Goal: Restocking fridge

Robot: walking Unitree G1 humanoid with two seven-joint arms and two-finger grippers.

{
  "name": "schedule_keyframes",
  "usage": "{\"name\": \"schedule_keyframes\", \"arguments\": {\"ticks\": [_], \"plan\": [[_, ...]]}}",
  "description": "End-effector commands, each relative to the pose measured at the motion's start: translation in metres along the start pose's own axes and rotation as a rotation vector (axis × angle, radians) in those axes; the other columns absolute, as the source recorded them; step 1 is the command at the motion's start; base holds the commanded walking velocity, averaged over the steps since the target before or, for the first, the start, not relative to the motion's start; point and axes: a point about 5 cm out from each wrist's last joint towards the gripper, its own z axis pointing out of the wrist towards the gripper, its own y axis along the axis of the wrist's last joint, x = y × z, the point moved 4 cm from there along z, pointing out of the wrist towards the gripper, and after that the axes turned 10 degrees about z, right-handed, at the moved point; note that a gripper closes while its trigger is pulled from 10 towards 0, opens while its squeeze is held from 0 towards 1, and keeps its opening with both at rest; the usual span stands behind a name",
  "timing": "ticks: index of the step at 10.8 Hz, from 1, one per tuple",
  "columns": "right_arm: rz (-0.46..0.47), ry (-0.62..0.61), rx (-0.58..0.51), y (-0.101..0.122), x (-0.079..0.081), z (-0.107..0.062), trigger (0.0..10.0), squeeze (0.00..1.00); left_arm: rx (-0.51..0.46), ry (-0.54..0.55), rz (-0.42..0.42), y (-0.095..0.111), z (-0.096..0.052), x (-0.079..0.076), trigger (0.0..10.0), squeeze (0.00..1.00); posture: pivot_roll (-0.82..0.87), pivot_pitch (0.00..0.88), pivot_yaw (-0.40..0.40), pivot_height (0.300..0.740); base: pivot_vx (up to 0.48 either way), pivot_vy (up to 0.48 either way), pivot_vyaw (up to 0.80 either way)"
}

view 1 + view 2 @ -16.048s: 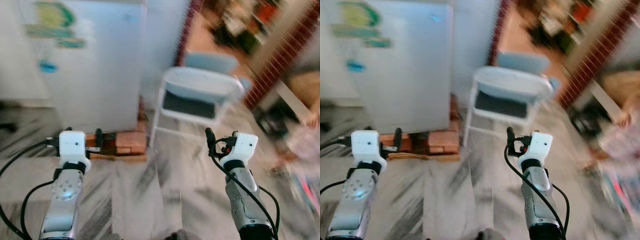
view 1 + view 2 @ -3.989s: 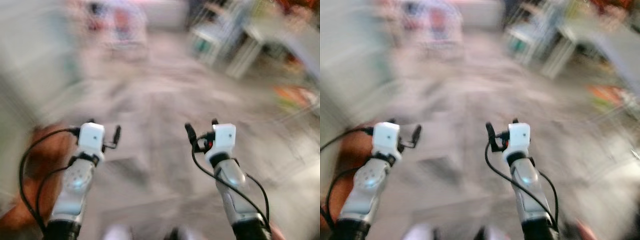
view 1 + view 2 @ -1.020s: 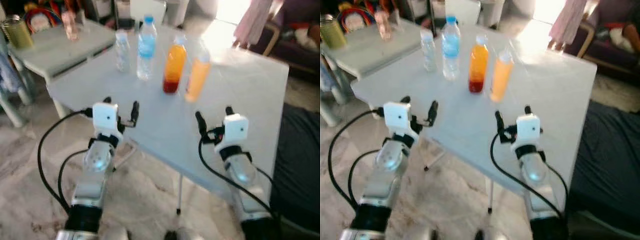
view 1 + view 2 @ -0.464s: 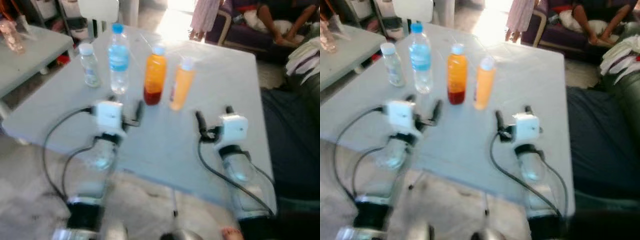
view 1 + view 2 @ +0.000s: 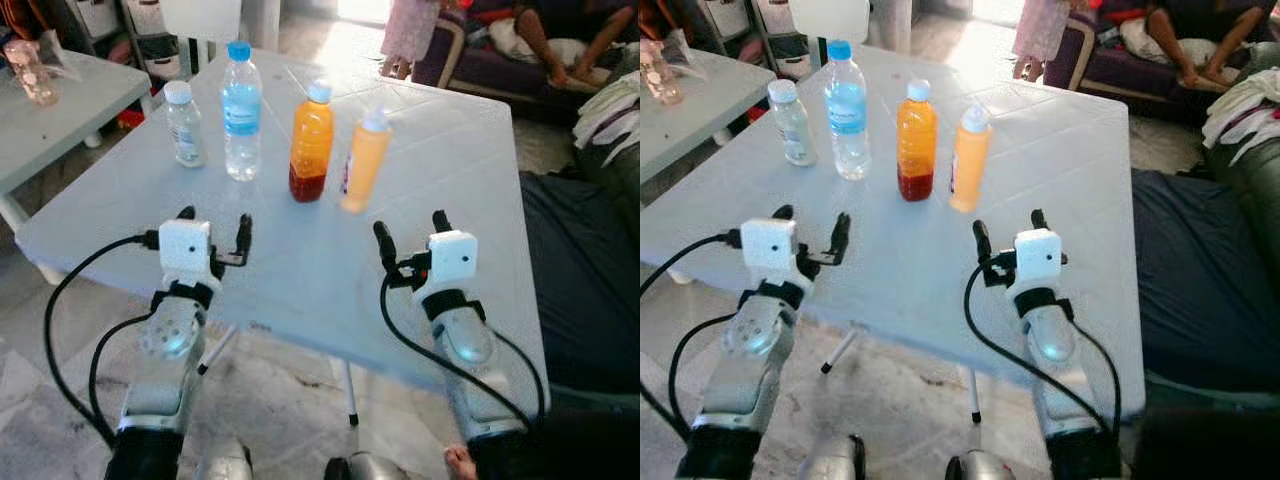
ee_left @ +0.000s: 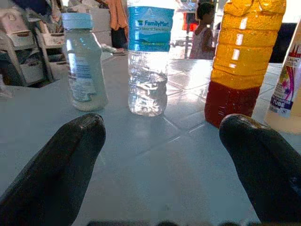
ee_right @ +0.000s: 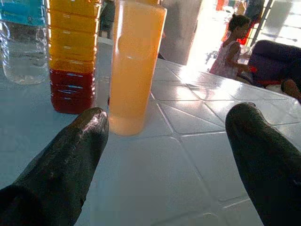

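Four bottles stand in a row on the white table: a small clear bottle, a blue-capped water bottle, an orange bottle with red liquid at its base and a pale orange bottle. My left gripper hovers open above the table's near part, facing the small bottle and the water bottle. On the other side, my right gripper is open too, and the pale orange bottle stands ahead between its fingers. Neither holds anything.
A second grey table with a jar stands at the left. A dark sofa runs along the right. A white chair and people are beyond the table. Marble floor lies below the near edge.
The view has swung from the fridge and folding chair to this table of bottles. Over the last half second the picture has steadied; both grippers stay open near the table's front.
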Motion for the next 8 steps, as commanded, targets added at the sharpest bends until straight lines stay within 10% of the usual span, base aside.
{"name": "schedule_keyframes", "arguments": {"ticks": [1,8], "plan": [[-0.003,-0.009,-0.013,0.006,-0.008,0.006,10.0,0.0,-0.002,-0.004,0.006,0.003,-0.001,-0.001,10.0,0.0,0.11,0.108,-0.072,0.74,0.0,0.0,0.0],[-0.076,0.185,-0.142,0.065,-0.001,0.066,10.0,0.0,0.038,0.017,0.088,0.009,-0.015,0.013,10.0,0.0,0.21,0.172,-0.023,0.74,0.0,0.0,0.0]]}}
